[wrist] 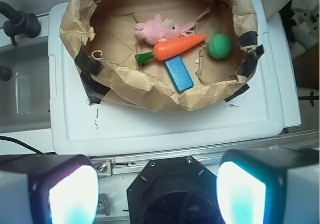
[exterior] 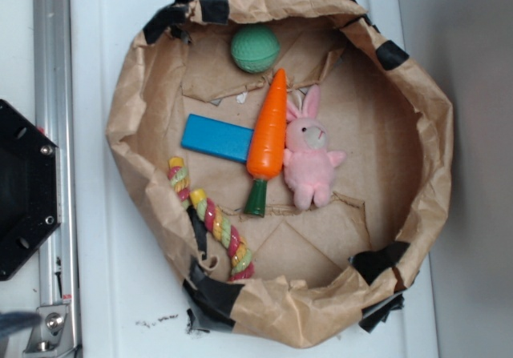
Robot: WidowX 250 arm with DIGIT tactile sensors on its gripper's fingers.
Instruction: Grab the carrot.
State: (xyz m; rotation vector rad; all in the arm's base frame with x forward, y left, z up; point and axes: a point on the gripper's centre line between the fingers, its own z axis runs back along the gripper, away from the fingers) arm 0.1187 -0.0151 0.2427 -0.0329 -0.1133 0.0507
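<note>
Nothing grabbed yet: the carrot [wrist: 177,47] lies beside the pink bunny [wrist: 159,30], and the hand [wrist: 157,191] hangs wide open, empty, well short of it.

One carrot [exterior: 268,130], one bunny [exterior: 310,156], one ball [exterior: 255,49], one block [exterior: 217,138], one rope toy [exterior: 210,214]

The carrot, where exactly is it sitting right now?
In the exterior view the carrot lies near the middle of the brown paper nest, between the blue block and the pink plush bunny, tip toward the green ball.
</note>
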